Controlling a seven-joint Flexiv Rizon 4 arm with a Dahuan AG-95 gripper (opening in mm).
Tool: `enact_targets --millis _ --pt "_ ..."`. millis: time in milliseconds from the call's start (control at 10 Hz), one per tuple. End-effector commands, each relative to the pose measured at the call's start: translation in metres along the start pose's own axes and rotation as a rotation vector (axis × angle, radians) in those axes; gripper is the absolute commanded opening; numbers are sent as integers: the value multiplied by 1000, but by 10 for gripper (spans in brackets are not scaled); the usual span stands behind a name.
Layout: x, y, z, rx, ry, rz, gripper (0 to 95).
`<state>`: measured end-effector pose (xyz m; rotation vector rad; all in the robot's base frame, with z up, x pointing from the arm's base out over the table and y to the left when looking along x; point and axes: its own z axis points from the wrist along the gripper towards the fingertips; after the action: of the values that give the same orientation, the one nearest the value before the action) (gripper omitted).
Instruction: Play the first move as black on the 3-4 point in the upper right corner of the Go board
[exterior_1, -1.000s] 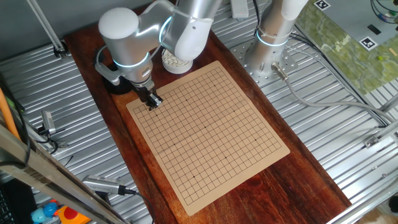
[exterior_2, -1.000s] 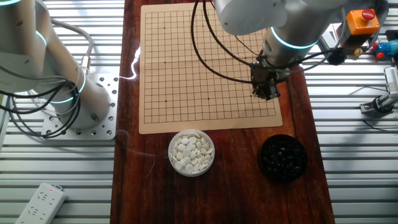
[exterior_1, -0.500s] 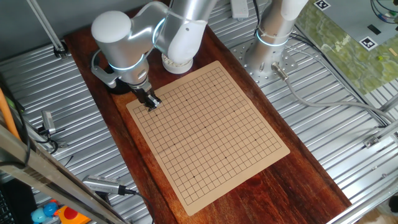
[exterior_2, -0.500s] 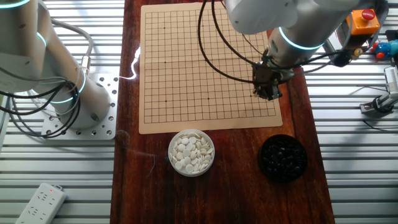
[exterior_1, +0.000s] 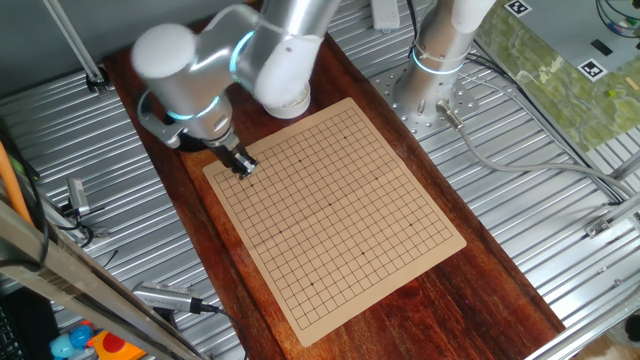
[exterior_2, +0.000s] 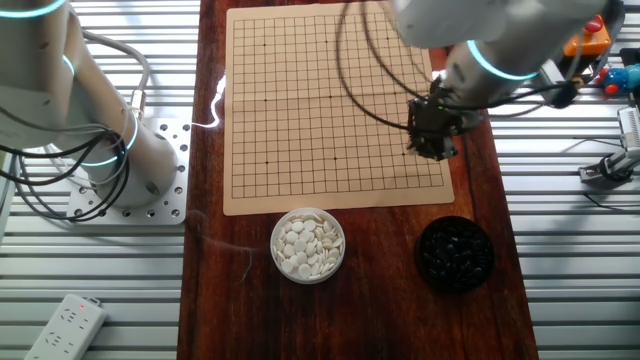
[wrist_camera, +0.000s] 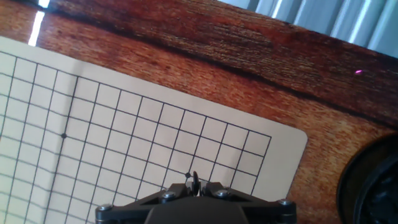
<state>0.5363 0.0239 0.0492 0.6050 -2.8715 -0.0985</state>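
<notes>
In the other fixed view, going left to right, a second robot arm (exterior_2: 70, 110) stands idle on its metal base beside the counter (exterior_2: 205, 300). Next comes the board (exterior_2: 300, 110), flat on the dark wood, with one bowl of white stones (exterior_2: 308, 245) just below its near edge. Further right sits one round bowl of black stones (exterior_2: 455, 254), and above it the gripper (exterior_2: 432, 150) hangs over the board's corner nearest that bowl.

In the hand view the fingers (wrist_camera: 194, 184) reach down to the grid a few lines in from the rounded corner, and something small and dark sits between their tips. This is probably the black stone (wrist_camera: 194, 182), pinched edge-on, though most of it is hidden by the gripper body and I cannot be sure. No stone lies loose anywhere on the visible grid, so the move looks not yet made.

To do this step well, the stone should come down squarely on a line crossing, three lines in from one edge and four from the other, not in the middle of a square. The fingers should lower until the stone touches the sheet, then part gently, since a drop from height could make it roll. The lift-off should be straight up so the tips do not nudge it or drag the thin sheet.

Counted: one board, two bowls, two arms, one working gripper, and at most one stone in play.
</notes>
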Motion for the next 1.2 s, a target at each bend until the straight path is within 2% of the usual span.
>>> enact_targets --millis 100,600,1200 --pt "3 -1 2 45 29 -31 0" --pt "15 -20 14 47 32 -77 0" --pt "16 -21 17 46 37 -132 0"
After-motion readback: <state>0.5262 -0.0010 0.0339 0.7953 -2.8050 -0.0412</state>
